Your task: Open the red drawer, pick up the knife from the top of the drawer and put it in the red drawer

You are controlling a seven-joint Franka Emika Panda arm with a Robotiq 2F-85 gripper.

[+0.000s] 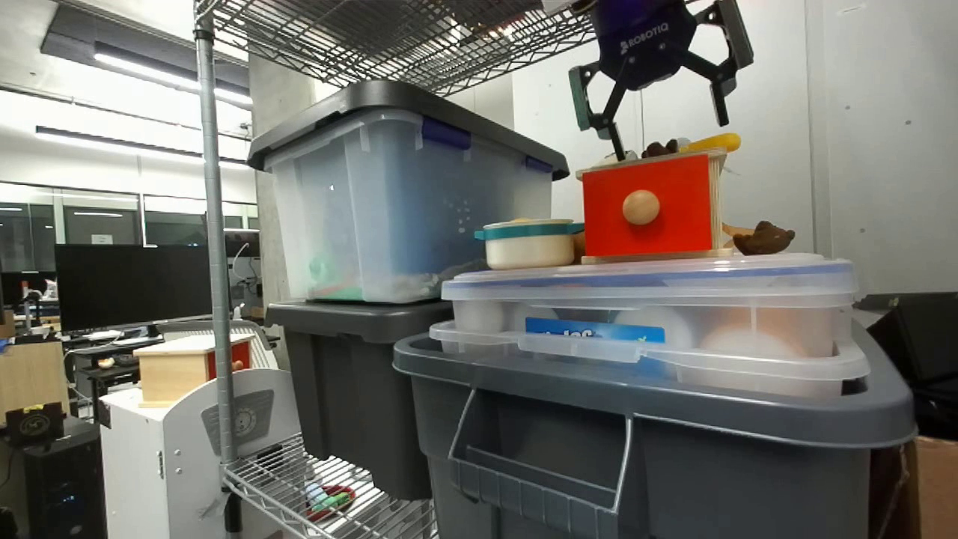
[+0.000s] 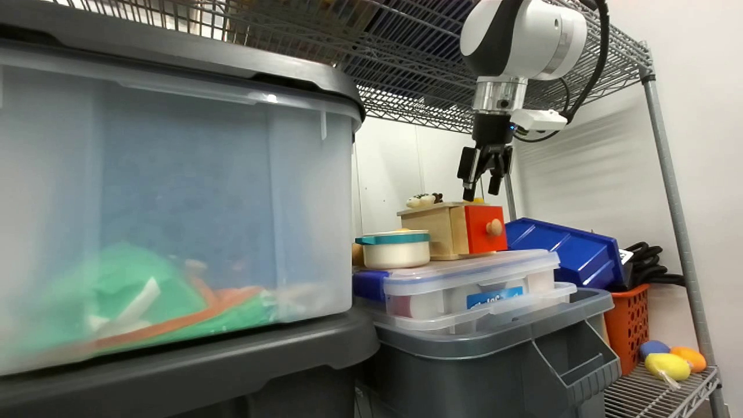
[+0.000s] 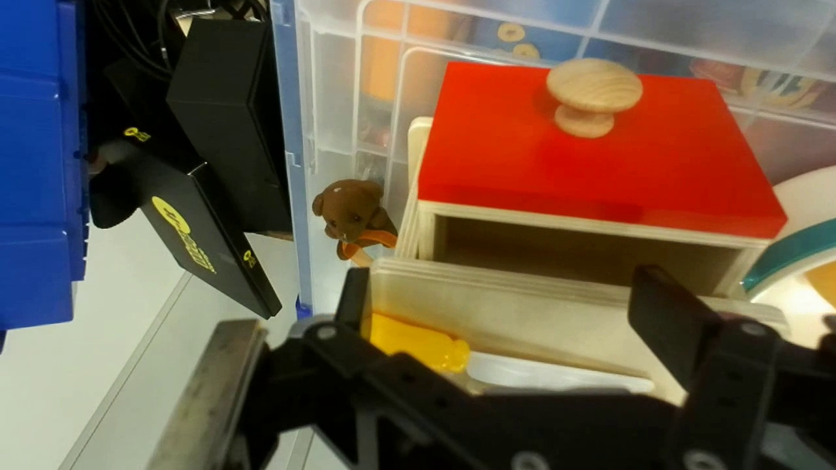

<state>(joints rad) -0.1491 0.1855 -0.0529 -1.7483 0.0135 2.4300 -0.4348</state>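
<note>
Knife point(image 3: 454, 354) atop plywood box point(image 2: 426, 229); round-knobbed drawer point(image 3: 588, 173) open

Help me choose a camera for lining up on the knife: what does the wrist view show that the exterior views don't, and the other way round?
Only the wrist view looks down into the partly open red drawer and clearly shows the white blade of the knife; outside, I can't make the blade out for certain.

Only the exterior views show the wire shelf overhead and the gray tub lower down.

Both kinds share the round wooden knob, the knife's yellow handle, the teal-rimmed pot and the open gripper.
</note>
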